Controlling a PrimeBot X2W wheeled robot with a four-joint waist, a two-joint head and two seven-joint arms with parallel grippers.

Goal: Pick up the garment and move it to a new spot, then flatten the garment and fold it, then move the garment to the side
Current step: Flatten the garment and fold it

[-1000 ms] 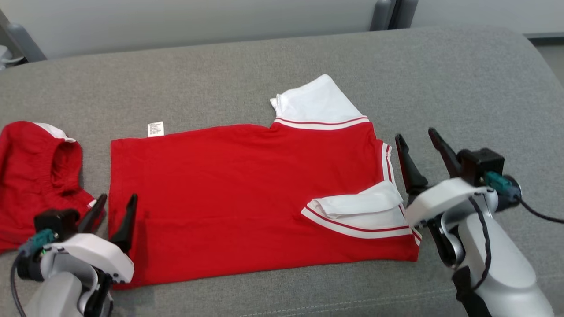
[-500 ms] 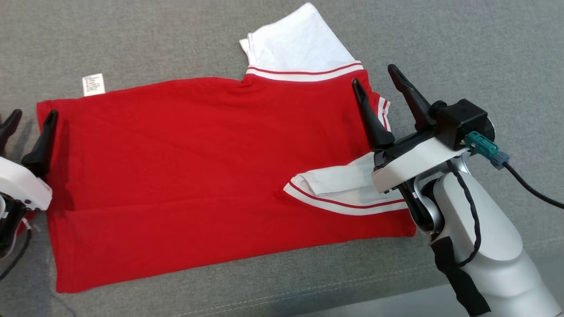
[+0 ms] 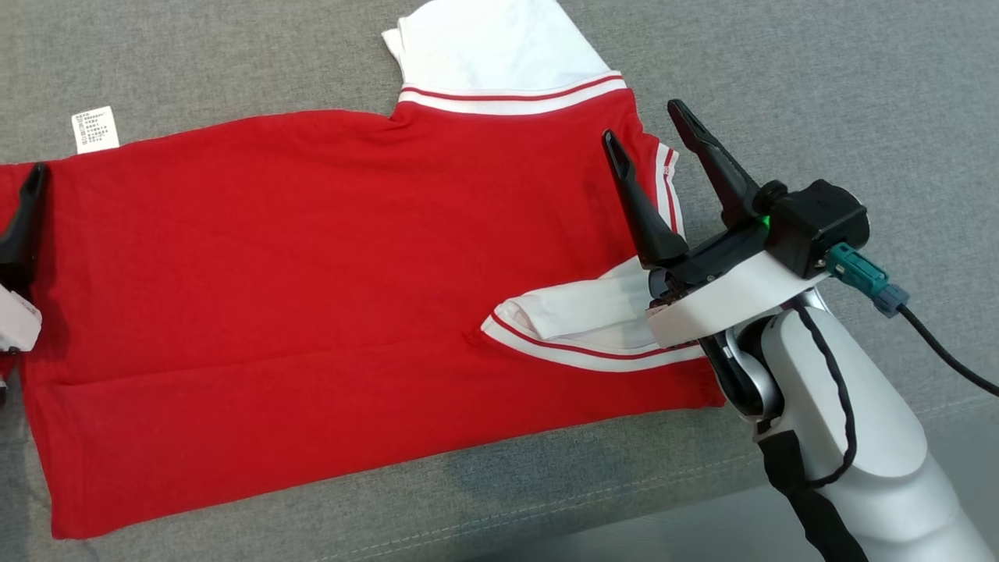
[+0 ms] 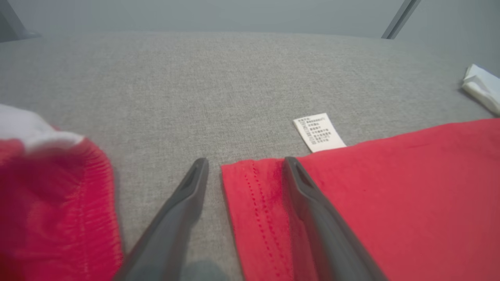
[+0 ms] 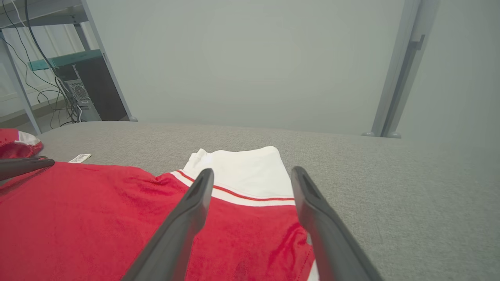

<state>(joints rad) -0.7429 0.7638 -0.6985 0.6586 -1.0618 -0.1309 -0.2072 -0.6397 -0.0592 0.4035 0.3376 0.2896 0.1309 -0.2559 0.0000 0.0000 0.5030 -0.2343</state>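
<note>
The garment (image 3: pixel 312 273) is a red shirt with white, striped sleeves, spread flat on a grey cushion (image 3: pixel 819 94). One sleeve (image 3: pixel 499 43) points away from me and the other (image 3: pixel 577 320) is folded onto the body. My right gripper (image 3: pixel 641 123) hovers open over the shirt's striped right edge; the right wrist view has its fingers (image 5: pixel 252 170) framing the far sleeve (image 5: pixel 242 168). My left gripper (image 4: pixel 245 160) is open and straddles the shirt's hem corner (image 4: pixel 250 183), near the white care label (image 4: pixel 319 132). One left finger (image 3: pixel 23 226) shows at the head view's left edge.
A second red piece with an elastic edge (image 4: pixel 54 203) lies just left of the left gripper. The cushion's front seam (image 3: pixel 546 507) runs close below the shirt. Behind the cushion are a grey wall, a metal post (image 5: pixel 402 70) and a shelf with cables (image 5: pixel 74 93).
The head camera has tilted down and shifted. My right gripper has moved in from beside the shirt to over its striped edge. My left gripper has gone forward to the hem corner. Both stayed open.
</note>
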